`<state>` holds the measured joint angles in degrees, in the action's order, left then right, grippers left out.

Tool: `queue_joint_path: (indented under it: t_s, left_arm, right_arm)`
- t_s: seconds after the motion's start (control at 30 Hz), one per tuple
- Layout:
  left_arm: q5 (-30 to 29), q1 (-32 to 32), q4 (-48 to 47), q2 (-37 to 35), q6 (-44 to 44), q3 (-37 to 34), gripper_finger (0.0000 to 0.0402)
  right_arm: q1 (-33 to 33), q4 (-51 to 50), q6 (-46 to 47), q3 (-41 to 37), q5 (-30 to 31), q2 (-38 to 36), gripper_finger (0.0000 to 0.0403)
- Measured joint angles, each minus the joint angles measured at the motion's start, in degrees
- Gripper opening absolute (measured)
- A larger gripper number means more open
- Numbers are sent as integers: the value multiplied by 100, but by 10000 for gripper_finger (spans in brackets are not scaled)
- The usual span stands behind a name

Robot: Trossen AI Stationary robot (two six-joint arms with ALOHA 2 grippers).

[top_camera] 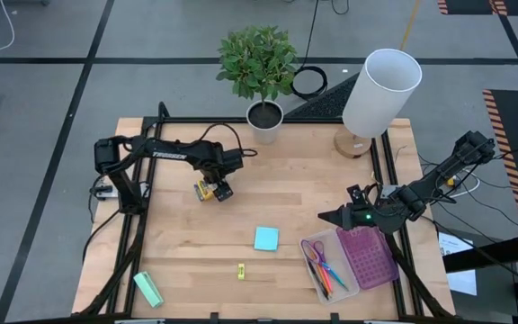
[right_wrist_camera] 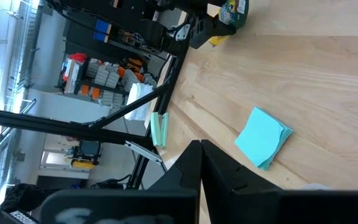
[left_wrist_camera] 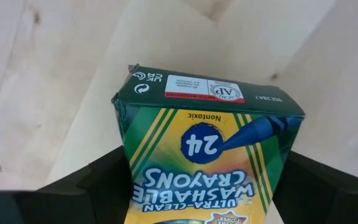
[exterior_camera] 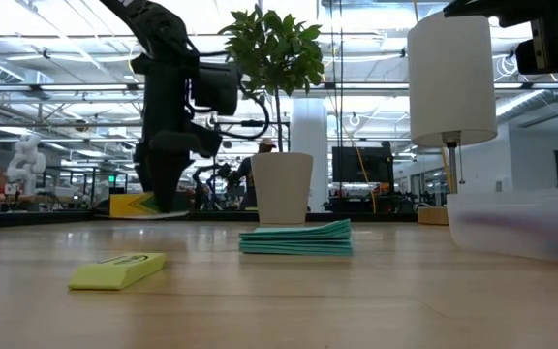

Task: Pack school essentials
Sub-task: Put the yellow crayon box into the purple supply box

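With the crayon box [left_wrist_camera: 204,155] clamped between the left pincer [top_camera: 216,191] fingers just above the surface [top_camera: 295,198], best carried level toward the clear tray [top_camera: 317,243] beside the right pincer [top_camera: 331,217], fingers shut together.

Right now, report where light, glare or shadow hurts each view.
Low view: bright ceiling lights behind turn the left arm and plant into dark shapes. Left wrist view: crayon box evenly lit, no glare. High view: even light, soft shadows on the table. Right wrist view: sticky-note pad plainly lit.
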<state>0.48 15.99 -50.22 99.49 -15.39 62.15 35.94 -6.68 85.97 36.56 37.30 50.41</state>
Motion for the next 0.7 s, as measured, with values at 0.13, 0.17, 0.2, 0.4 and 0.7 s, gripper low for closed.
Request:
queue_joint_path:
  t_s: [0.13, 0.17, 0.2, 0.4, 0.7]
  left_arm:
    - [183, -31, -49, -244, -18, 9, 314]
    - [221, -52, -75, -321, -18, 9, 314]
    - [261, -85, -85, -404, -18, 9, 314]
    - [408, -428, -345, -918, 1, 16, 314]
    - [327, -1406, -1148, -1151, 311, 457, 314]
  right_arm:
    - [0, -3, -12, 0, 2, 0, 0]
    - [0, -4, -12, 0, 3, 0, 0]
    - [0, 0, -13, 0, 7, 0, 0]
    - [0, -10, -15, 0, 11, 0, 0]
    - [-11, 18, 396, 0, 72, 102, 0]
